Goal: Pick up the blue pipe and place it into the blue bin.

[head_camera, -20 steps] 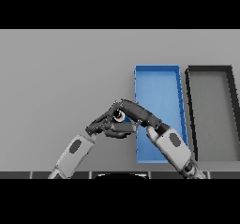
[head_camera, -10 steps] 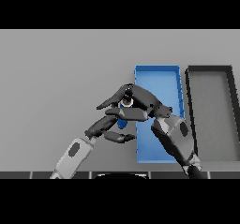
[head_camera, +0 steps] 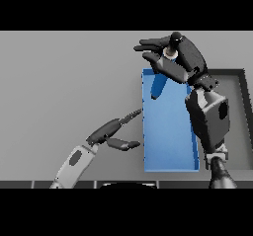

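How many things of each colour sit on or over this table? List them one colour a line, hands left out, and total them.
Blue: 2, the blue pipe hanging from the right hand, and the blue bin under it.
Black: 1, the black bin to the right of the blue one.
Total: 3.
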Motion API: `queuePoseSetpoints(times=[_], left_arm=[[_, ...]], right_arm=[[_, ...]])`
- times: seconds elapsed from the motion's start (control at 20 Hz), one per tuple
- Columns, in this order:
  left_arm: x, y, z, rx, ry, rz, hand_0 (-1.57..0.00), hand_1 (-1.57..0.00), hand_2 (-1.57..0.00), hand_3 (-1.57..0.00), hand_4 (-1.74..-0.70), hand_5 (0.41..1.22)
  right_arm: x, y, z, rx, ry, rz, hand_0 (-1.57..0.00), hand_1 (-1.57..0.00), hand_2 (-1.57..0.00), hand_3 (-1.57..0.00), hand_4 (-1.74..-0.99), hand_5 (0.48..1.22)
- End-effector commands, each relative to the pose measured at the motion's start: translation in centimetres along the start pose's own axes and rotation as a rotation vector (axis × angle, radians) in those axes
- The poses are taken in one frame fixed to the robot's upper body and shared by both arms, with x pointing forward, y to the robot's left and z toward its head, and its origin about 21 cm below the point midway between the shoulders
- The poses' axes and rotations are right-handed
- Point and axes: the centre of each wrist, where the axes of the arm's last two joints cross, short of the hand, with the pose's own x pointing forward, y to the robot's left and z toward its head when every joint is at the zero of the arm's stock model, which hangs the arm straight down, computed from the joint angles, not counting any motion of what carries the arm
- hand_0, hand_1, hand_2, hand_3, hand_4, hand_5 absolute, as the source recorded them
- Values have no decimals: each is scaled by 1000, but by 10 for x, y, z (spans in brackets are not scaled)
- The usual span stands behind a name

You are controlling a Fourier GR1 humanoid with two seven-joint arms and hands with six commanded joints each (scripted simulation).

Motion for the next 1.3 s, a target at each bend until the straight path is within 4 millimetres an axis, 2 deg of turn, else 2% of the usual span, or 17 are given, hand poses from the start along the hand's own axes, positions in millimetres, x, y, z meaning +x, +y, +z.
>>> queuePoseSetpoints(times=[0.0, 0.15, 0.2, 0.4, 0.6, 0.75, 0.85, 0.9, 0.95, 1.0, 1.05, 1.1, 1.15, 1.25], left_arm=[[-1, -1, -1, -6, 5, 5, 0, 0, 1, 1, -890, 485], [-1, 2, 1, 8, -7, 5, 1, 1, 1, 1, -886, 482], [0, -1, -2, 1, -9, 4, 1, 1, 1, 1, -883, 481], [-1, 5, 2, 15, 0, -5, 1, 1, 1, 1, -877, 483], [-1, 3, 3, 2, -11, -4, 1, 1, 1, 1, -868, 481], [-6, -1, 4, 1, 7, 0, 1, 1, 1, 1, -877, 479], [-1, 4, 4, 6, -5, -10, 1, 1, 1, 1, -880, 475], [-1, 1, 3, -1, -4, -5, 1, 1, 1, 1, -881, 476], [-1, -2, 2, -3, 0, -3, 1, 1, 1, 1, -883, 479], [0, -3, 1, -3, 0, -3, 1, 1, 1, 1, -885, 481], [-1, -3, -1, -2, -2, -5, 1, 1, 1, 1, -886, 483], [1, -2, -1, -3, -1, -9, 1, 1, 1, 1, -885, 486], [-1, 1, 1, 8, -2, -12, 1, 1, 1, 1, -883, 490], [-1, 1, 2, 2, -5, -12, 1, 1, 1, 1, -880, 495]], right_arm=[[-6, -12, 1, -50, 35, 6, -1571, -1571, -1571, -1571, -1498, 1221], [-30, -45, 17, -181, 124, -12, -1571, -1571, -1571, -1571, -1498, 1221], [-44, -56, 25, -227, 169, -26, -1571, -1571, -1571, -1571, -1498, 1221], [-95, -80, 63, -391, 344, -52, -1571, -1571, -1571, -1571, -1499, 1221], [-134, -82, 100, -506, 511, -78, -1571, -1571, -1571, -1571, -1499, 1221], [-158, -75, 123, -578, 649, -112, -1571, -1571, -1571, -1571, -1499, 1221], [-167, -72, 140, -604, 748, -117, -1571, -1571, -1571, -1025, -1586, 1221], [-172, -70, 144, -606, 804, -123, -1571, -1571, -1571, -820, -1617, 1221], [-174, -66, 148, -601, 845, -124, -1571, -1571, -1571, -681, -1642, 1221], [-179, -66, 153, -608, 895, -118, -1571, -1571, -1571, -617, -1662, 1221], [-184, -64, 159, -621, 944, -129, -1571, -1571, -1571, -808, -1617, 1199], [-189, -63, 162, -635, 986, -145, -1571, -1514, -1454, -960, -1573, 1188], [-191, -65, 163, -654, 1032, -174, -1257, -1211, -1163, -768, -1515, 1176], [-197, -62, 166, -667, 1097, -246, -804, -775, -744, -491, -1385, 1114]])
